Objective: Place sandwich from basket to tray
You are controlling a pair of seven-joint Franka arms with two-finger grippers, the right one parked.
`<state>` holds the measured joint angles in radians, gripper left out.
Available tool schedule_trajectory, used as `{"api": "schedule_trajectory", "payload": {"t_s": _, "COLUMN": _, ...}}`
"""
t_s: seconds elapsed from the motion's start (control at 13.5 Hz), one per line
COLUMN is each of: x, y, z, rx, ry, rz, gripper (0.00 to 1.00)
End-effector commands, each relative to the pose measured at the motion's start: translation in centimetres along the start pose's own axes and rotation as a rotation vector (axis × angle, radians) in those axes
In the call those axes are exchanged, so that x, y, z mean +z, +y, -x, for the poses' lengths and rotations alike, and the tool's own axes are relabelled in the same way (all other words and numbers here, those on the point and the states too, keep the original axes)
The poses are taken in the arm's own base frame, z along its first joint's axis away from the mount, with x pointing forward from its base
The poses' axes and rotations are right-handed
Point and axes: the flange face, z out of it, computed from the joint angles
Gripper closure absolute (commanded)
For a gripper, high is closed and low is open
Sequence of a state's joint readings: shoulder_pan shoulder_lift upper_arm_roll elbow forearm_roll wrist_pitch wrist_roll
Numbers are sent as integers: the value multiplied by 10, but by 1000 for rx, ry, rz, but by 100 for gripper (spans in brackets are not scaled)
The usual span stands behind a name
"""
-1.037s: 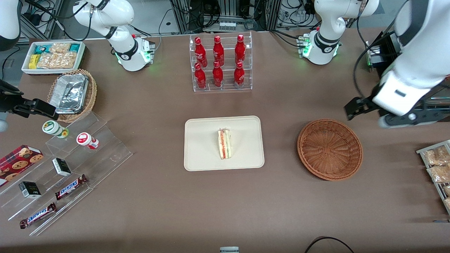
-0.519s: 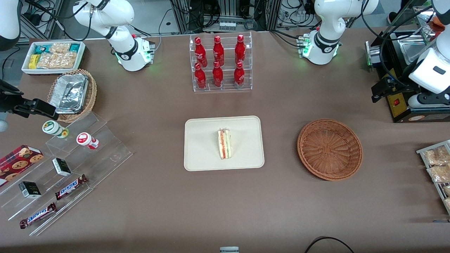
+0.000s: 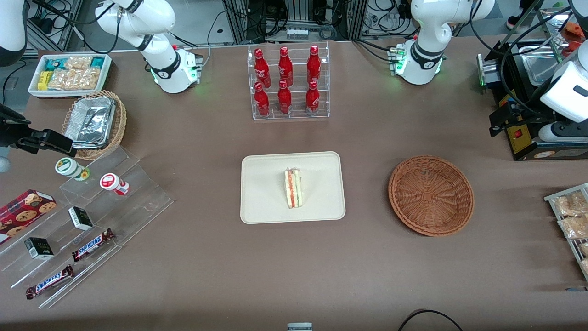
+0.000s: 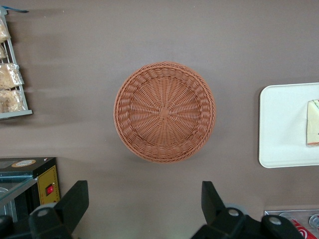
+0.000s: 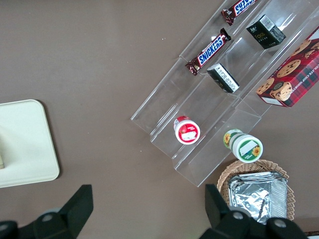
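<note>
front view shows the sandwich (image 3: pixel 293 187) lying on the tray (image 3: pixel 262 207), basket (image 3: pixel 431 195) empty; gripper (image 4: pixel 144 205) high above the basket, jaws wide, holding nothing; task looks done

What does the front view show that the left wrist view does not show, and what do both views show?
The front view, but not the left wrist view, shows the whole rack of red bottles, the candy bars on the clear steps and the foil trays toward the parked arm's end.

Only the left wrist view shows the tool from close: open, holding nothing, raised above the table beside the basket.

Both show the empty basket, the tray with the sandwich lying on it, and the wire rack of snack bags.
</note>
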<state>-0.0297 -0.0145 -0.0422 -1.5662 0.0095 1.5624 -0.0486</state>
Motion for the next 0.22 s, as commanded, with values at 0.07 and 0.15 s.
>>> {"api": "schedule_trajectory", "payload": {"t_s": 0.07, "x": -5, "y": -9, "z": -7, "rx": 4, "ry": 7, "rz": 3, "gripper": 0}}
{"api": "schedule_trajectory", "payload": {"t_s": 0.15, "x": -5, "y": -9, "z": -6, "rx": 3, "ry": 6, "rz": 7, "gripper": 0}}
